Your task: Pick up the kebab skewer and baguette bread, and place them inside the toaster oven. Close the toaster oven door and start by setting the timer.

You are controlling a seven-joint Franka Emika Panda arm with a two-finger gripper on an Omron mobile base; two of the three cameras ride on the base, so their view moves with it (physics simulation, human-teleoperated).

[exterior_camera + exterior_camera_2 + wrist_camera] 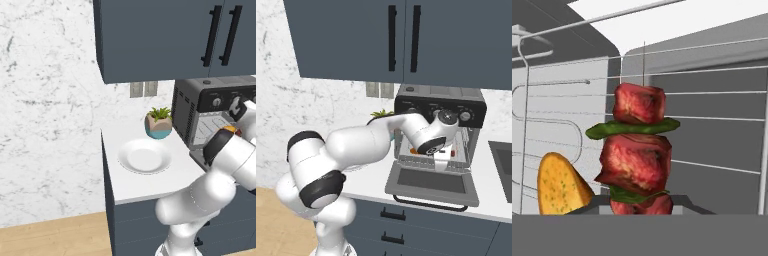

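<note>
My gripper [641, 206] is shut on the kebab skewer [638, 150], whose red meat chunks and green slices stand up right in front of the hand camera. The hand is inside the toaster oven [440, 106], above its wire rack [712, 167]. The golden baguette bread [559, 187] lies on the rack just left of the skewer. From the right base view the arm reaches into the oven mouth, with the baguette bread [414, 150] showing orange at the rack's left. The toaster oven door [432, 182] hangs open, flat over the counter edge.
A white plate [144, 156] sits on the counter left of the oven, with a small potted plant [159, 122] behind it. Dark blue wall cabinets [165, 35] hang low above the oven. The oven's knobs [465, 116] run along its top front.
</note>
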